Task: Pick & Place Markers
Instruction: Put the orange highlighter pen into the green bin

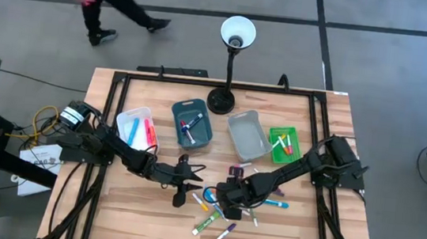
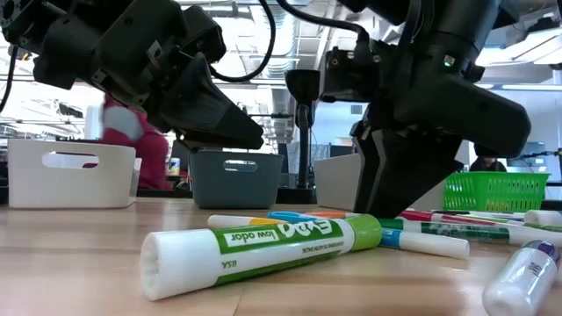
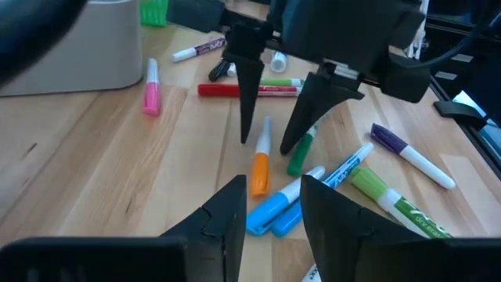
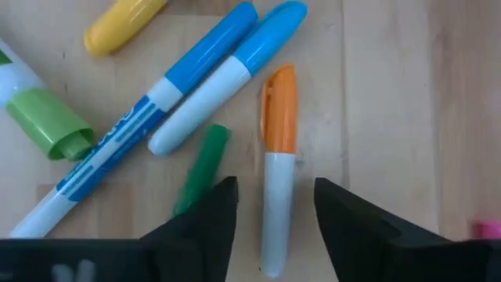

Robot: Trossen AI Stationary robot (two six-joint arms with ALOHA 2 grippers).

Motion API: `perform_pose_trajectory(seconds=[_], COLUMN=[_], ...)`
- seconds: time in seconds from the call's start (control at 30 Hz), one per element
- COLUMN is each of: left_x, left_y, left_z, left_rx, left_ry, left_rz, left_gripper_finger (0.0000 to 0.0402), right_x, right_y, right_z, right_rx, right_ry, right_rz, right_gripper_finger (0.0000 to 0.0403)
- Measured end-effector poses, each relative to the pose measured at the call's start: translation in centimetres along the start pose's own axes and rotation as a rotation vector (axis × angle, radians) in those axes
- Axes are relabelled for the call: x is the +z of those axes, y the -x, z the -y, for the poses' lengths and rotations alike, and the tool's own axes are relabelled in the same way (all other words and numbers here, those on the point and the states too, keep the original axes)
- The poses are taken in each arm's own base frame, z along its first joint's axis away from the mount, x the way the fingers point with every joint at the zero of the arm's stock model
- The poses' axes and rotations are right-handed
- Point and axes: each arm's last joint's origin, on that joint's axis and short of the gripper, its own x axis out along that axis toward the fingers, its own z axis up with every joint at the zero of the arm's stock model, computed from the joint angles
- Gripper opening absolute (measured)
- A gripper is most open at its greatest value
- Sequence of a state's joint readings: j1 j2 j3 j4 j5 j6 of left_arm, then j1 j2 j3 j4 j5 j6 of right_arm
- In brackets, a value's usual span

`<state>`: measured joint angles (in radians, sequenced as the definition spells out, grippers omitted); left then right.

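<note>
Several markers lie loose on the wooden table (image 1: 141, 207) in front of both grippers. My right gripper (image 4: 275, 205) is open and points down, its fingers standing on either side of a white marker with an orange cap (image 4: 278, 117) without touching it. Beside that marker lie a green one (image 4: 202, 168), a blue one (image 4: 211, 63) and a cyan one (image 4: 258, 47). My left gripper (image 3: 274, 200) is open, a little to the left of the pile (image 1: 183, 182), facing the same orange-capped marker (image 3: 260, 168) and touching nothing.
Four small bins stand behind the pile: white (image 1: 137, 127) with pink and orange markers, blue-grey (image 1: 191, 125), grey (image 1: 248, 135) and green (image 1: 282, 143). A desk lamp (image 1: 231, 66) stands at the far edge. A thick green marker (image 2: 263, 250) lies nearest. A person (image 1: 99, 0) walks beyond the table.
</note>
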<state>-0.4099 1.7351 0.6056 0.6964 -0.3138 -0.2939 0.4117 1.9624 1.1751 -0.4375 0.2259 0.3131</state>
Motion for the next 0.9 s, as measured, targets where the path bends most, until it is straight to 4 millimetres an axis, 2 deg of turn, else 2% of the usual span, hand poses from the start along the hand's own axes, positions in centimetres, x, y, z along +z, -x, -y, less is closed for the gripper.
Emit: perform_pose_trajectory(seconds=[0.1, 0.33, 0.4, 0.57, 0.7, 0.9], left_x=[0.0, 0.0, 0.0, 0.0, 0.0, 0.0], left_y=[0.0, 0.0, 0.0, 0.0, 0.0, 0.0], left_z=[0.0, 0.0, 0.0, 0.0, 0.0, 0.0], left_rx=[0.000, 0.000, 0.000, 0.000, 0.000, 0.000], left_ry=[-0.001, -0.001, -0.001, 0.000, -0.001, -0.001], left_rz=[0.000, 0.000, 0.000, 0.000, 0.000, 0.001], left_gripper_finger=[0.0118, 0.0118, 0.0118, 0.0117, 0.0118, 0.0117], right_x=[0.1, 0.2, 0.2, 0.2, 1.1, 0.3], right_y=[-0.1, -0.1, -0.1, 0.6, 3.4, 8.6], right_z=[0.1, 0.3, 0.3, 0.5, 0.9, 2.8], right_rx=[0.020, 0.047, 0.045, 0.046, 0.038, -0.029], right_ry=[-0.003, 0.004, 0.021, 0.031, 0.073, 0.078], right_rz=[-0.004, -0.008, -0.006, -0.009, 0.020, -0.054], right_gripper_finger=[0.0129, 0.0023, 0.0017, 0.0044, 0.0031, 0.0017])
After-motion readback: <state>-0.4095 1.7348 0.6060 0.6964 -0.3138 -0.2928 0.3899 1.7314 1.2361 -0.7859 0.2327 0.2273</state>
